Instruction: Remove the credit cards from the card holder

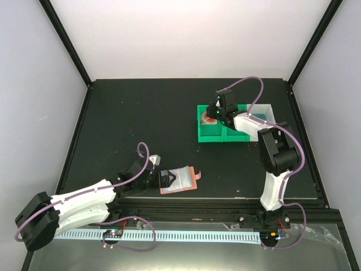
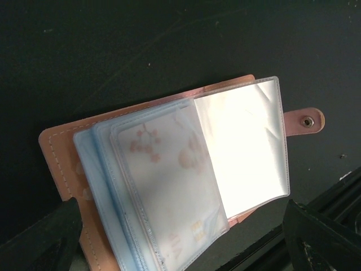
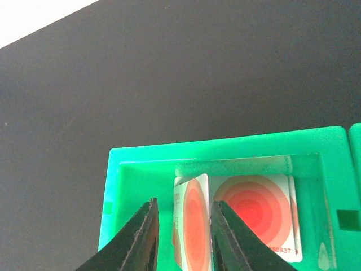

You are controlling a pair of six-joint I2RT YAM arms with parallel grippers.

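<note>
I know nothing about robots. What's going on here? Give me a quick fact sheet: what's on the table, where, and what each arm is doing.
table: black, two arms at its near edge
card holder: pink, lying open by the left arm, clear sleeves fanned
left jaws: wide open, over the holder
green bin: right side, under the right arm
flat card: red rings, lying in the bin
standing card: on edge in the bin
right jaws: slightly parted, either side of the standing card

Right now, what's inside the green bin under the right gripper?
A flat red-ringed credit card, plus a tilted credit card between the parted jaws of the right gripper. The gripper hides the near floor of the green bin.
</note>
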